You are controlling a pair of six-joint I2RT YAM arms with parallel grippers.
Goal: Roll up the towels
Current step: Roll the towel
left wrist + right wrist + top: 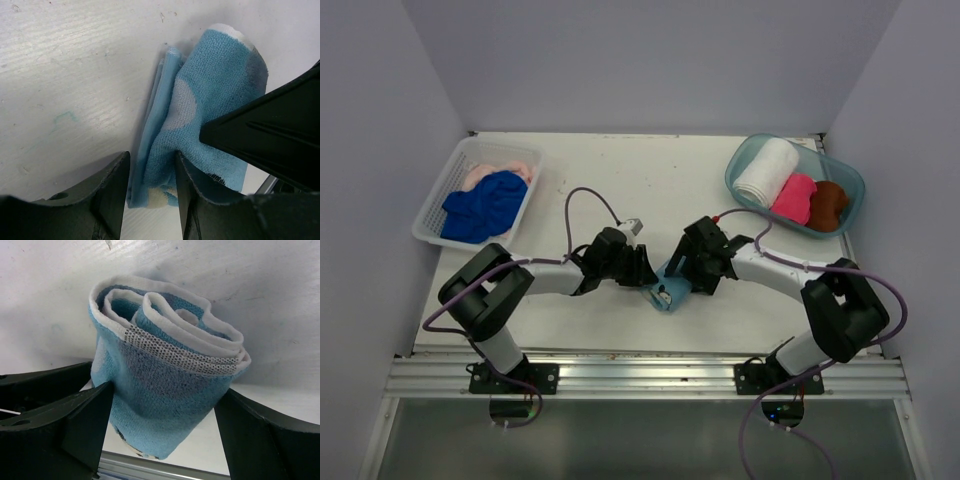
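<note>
Top view: white towel (767,172), hot pink towel (794,198) and brown towel (828,204) lay rolled in the teal tub (740,160); royal blue towel (485,205) and peach towel (505,165) sat unrolled in the lattice basket (435,205); light blue towel (665,292) lay between the arms, near the table's front edge. Left wrist: left gripper (151,192) about half open around its loose edge, pinch unclear. Right wrist: right gripper (162,425) spread wide, clasping the finished coil. Roughly half done

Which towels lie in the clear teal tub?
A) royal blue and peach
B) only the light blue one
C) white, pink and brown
C: the teal tub holds the white towel, the pink towel and the brown towel, side by side.
</note>
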